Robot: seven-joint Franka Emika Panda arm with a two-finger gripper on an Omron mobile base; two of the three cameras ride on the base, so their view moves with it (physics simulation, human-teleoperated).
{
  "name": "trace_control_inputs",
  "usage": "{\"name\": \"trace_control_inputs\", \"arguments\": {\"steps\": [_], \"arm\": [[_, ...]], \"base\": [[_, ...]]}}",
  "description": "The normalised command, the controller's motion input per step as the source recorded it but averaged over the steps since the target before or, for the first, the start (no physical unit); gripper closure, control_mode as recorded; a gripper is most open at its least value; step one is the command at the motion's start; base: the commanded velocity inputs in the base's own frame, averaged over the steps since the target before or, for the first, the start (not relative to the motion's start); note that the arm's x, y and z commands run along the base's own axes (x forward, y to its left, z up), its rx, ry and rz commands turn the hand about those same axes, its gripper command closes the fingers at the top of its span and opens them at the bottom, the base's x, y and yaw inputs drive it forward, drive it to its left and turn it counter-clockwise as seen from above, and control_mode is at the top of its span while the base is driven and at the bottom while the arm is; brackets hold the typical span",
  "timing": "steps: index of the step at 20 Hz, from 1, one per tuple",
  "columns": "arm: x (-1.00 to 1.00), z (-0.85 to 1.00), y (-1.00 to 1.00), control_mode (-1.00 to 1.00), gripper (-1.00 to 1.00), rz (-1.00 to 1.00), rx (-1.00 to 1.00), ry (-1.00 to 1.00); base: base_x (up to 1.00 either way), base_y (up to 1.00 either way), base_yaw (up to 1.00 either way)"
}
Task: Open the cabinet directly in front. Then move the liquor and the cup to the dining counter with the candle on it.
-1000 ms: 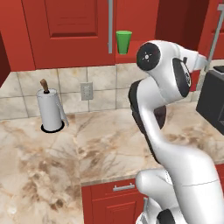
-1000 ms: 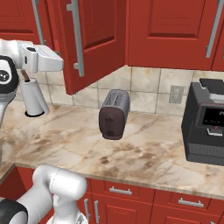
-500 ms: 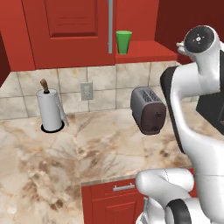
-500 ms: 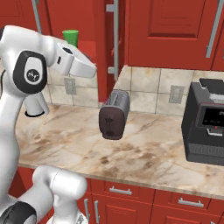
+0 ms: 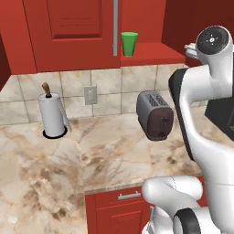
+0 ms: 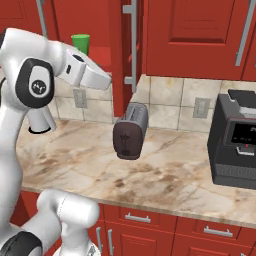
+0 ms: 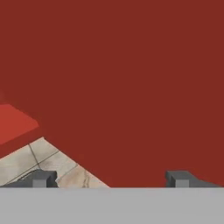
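The cabinet is glossy red with a raised rectangular panel on its closed left door and a long brushed-silver bar handle running vertically. Its right door stands swung out toward the viewer, seen edge-on in the right base view, with its own silver bar handle. On the smooth red shelf inside, at about 12 o'clock in the left base view, stands the cup, a small bright green tapered cylinder without a handle; it shows again at about 11 o'clock in the right base view.

The end effector is released: its two small dark square fingertips stand far apart with nothing between them, facing a flat matte red surface, with a wedge of beige tile at about 7 o'clock.

Below the cabinet, the table has a polished beige-brown marble top with darker veins, backed by large beige square tiles. On it sit a white paper-towel roll on a dark round base, a rounded dark grey toaster with two top slots, and a boxy black coffee machine at 3 o'clock in the right base view.
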Motion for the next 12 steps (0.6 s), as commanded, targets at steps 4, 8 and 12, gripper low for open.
{"name": "trace_control_inputs", "arguments": {"steps": [4,8,12], "arm": [[-0.18,-0.27,1.00,-1.00,-1.00,0.33,-0.07,0.02],[-0.45,-0.06,1.00,-1.00,-1.00,0.48,-0.12,0.00],[-0.16,0.00,1.00,-1.00,-1.00,0.62,-0.09,0.00]], "base": [[0.00,0.00,0.00],[0.00,0.00,0.00],[0.00,0.00,0.00]]}}
